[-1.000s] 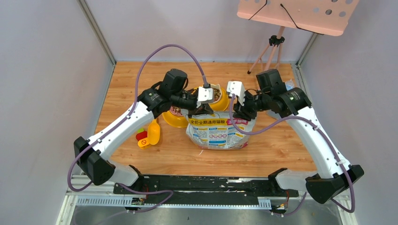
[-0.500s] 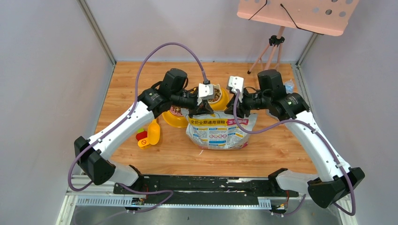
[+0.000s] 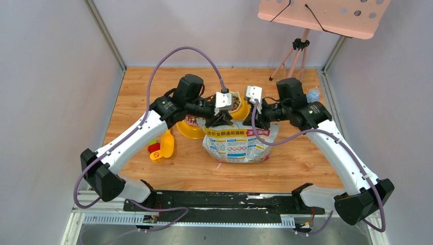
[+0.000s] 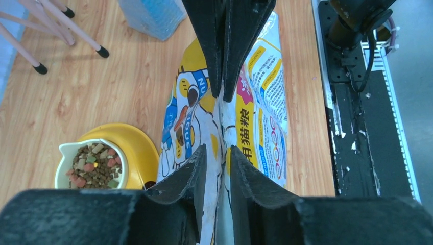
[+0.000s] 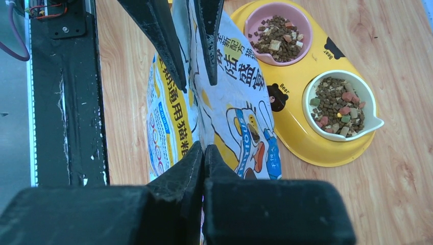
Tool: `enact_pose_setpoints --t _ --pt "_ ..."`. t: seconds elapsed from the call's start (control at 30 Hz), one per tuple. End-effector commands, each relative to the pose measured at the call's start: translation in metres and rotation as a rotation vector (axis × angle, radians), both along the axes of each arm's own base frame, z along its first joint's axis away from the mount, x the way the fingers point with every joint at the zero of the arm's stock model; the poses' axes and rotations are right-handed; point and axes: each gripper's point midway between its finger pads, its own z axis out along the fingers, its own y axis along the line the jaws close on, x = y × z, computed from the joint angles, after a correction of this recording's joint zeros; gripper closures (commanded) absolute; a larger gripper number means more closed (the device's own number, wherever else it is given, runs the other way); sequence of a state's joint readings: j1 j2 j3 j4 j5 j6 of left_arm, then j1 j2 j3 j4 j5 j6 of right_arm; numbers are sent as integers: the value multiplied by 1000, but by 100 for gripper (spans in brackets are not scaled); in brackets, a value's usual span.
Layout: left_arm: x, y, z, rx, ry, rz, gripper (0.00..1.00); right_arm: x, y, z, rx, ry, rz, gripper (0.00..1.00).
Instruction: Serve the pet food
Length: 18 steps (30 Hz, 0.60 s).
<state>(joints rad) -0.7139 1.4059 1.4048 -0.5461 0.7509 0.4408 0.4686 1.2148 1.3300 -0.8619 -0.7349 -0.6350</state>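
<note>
The pet food is mixed brown kibble in a white bowl and a pink bowl, both set in a yellow stand. The white bowl also shows in the left wrist view. The printed foil bag stands in front of the stand. My right gripper is shut on the bag's top edge. My left gripper straddles the same edge, its jaws a little apart with the seam in the gap. The two grippers face each other above the bag.
A yellow scoop lies left of the bag beside a small red and green item. A tripod with a pink board stands at the back right. A blue packet lies near its legs.
My right gripper has moved left along the bag's top edge, closer to my left gripper. The left arm has barely moved.
</note>
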Motion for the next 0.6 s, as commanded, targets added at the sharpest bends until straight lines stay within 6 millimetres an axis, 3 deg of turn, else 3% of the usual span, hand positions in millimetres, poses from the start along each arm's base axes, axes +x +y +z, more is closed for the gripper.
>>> enact_pose_setpoints --t 0.0,0.23,0.37,0.4,0.5,0.57 --pt "-3 4 6 10 -121 -70 70 0 2 10 24 -47 14 100" --pt "-5 10 -9 105 -121 -132 73 2 -1 16 17 -86 6 100" --pt "-5 10 -10 118 -109 -149 91 1 -3 15 11 -93 3 100" --pt "-6 10 -12 121 -101 -150 96 -1 -4 13 7 -85 4 96" --pt "-5 9 -12 118 -98 -146 100 -7 -7 4 -13 -60 15 70" --pt "-4 8 -10 116 -101 -138 100 -9 -12 -3 -45 -62 17 71"
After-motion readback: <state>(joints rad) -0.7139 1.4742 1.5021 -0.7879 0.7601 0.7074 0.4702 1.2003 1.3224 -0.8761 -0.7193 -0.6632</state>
